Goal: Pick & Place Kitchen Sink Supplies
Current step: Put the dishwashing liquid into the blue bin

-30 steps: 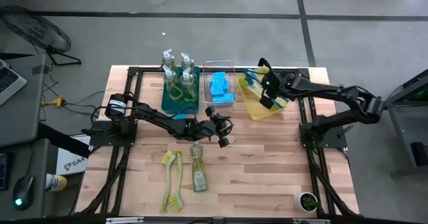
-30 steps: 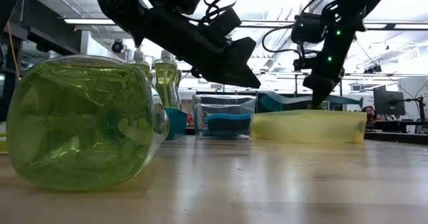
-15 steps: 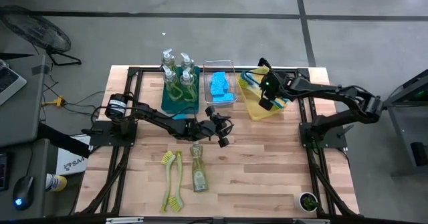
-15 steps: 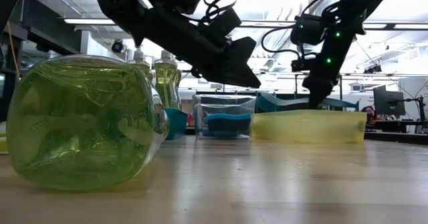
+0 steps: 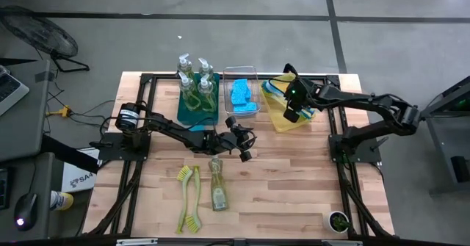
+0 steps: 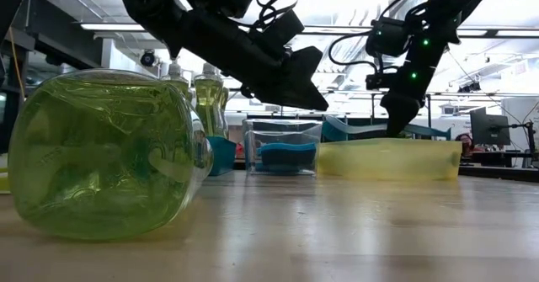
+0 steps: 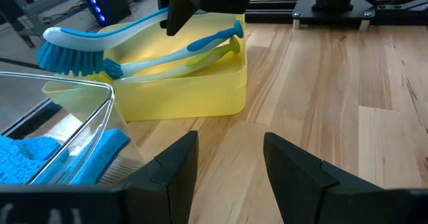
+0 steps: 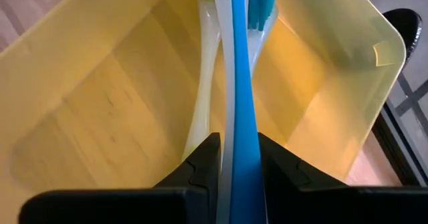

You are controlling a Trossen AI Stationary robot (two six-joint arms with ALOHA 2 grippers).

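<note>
The right gripper point(image 5: 291, 114) is over the yellow bin point(image 5: 285, 118), right of centre in the high view, and its jaws are narrow, closed on the handle of a blue dish brush point(image 8: 241, 117). In the left wrist view this brush point(image 7: 100, 40) lies with the bristle head over the bin's rim, above two other brushes inside. Such a brush looks light and stiff, with a smooth plastic handle that may slip or turn in the fingers, so a hold near the middle of the handle seems best, as it is now.

The left gripper point(image 5: 242, 145) hangs over the middle of the table point(image 5: 294, 187), jaws partly open and holding nothing. Below it in the high view lie a soap bottle point(image 5: 217, 187) and two yellow-green brushes point(image 5: 188, 198). The bottle is probably heavier and slippery and can roll; its body seems the best place to grip it.

Other bottles stand in the teal bin point(image 5: 197, 106), and blue sponges point(image 5: 241, 95), soft and light, are in the clear bin point(image 5: 241, 75). The table is of pale wood planks, flat, on a grey floor; in the low view a workshop with ceiling lights shows behind
</note>
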